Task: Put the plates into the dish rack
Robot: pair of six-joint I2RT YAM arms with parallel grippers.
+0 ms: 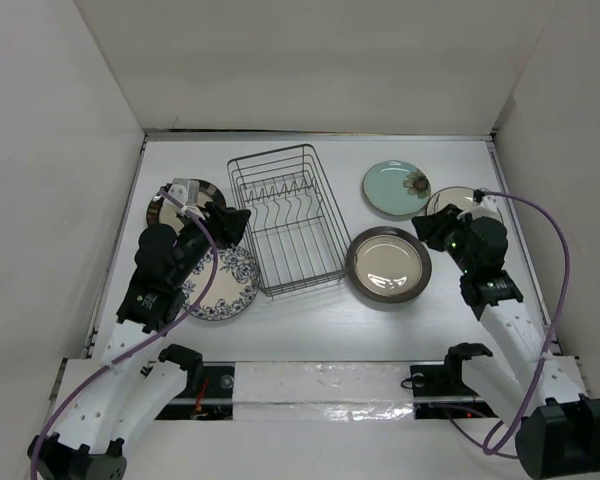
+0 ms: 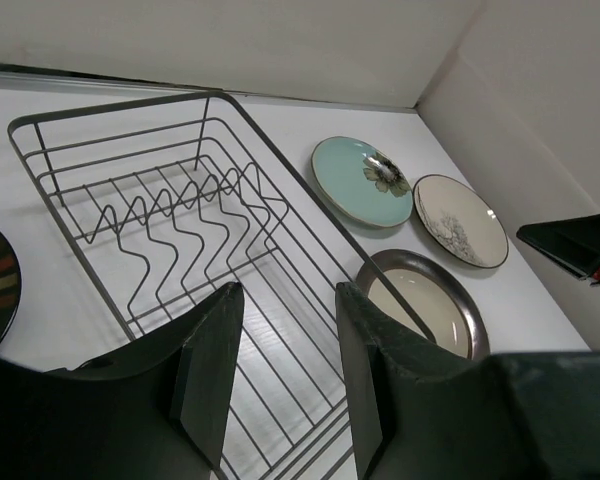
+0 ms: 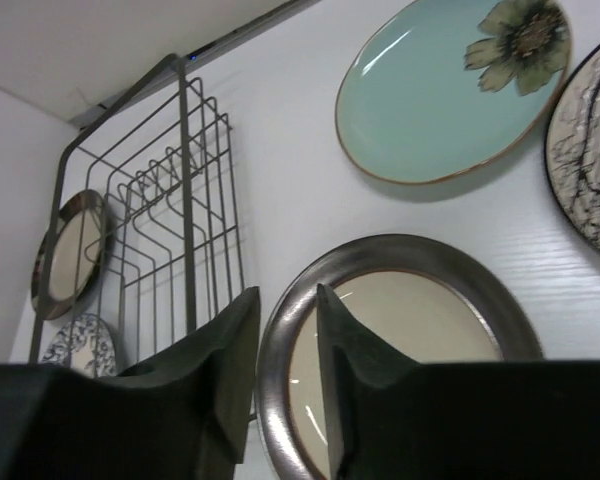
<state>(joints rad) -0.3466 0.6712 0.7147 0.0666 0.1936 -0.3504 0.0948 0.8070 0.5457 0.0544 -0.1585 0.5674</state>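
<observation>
From above, your dish rack (image 1: 285, 220) sits mid-table. The floral plate (image 1: 230, 285) and dark plate (image 1: 210, 192) lie to its left. The teal plate (image 1: 397, 188), branch plate (image 1: 463, 203) and brown-rimmed plate (image 1: 388, 265) lie to its right.

Your left wrist view shows the left gripper (image 2: 285, 370) open over the rack, holding nothing.

Your right wrist view shows the right gripper (image 3: 288, 370) narrowly parted, with nothing in the gap; the brown-rimmed plate lies on the table well beyond the fingers.
</observation>
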